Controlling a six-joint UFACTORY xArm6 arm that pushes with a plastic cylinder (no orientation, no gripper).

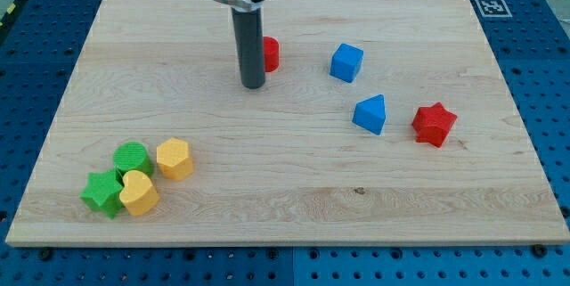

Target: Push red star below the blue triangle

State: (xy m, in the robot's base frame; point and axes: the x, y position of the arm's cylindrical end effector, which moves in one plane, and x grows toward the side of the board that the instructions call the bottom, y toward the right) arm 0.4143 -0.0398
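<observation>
The red star (435,124) lies on the wooden board at the view's right, just right of the blue triangle (370,114) and slightly lower. My tip (253,85) stands near the board's upper middle, well left of both. A red cylinder (270,53) sits right behind the rod, partly hidden by it.
A blue cube (346,61) sits above and left of the blue triangle. At the lower left are a green cylinder (132,158), a green star (103,193), a yellow heart (138,193) and a yellow hexagon block (175,159). The board's edge (285,241) borders a blue pegboard.
</observation>
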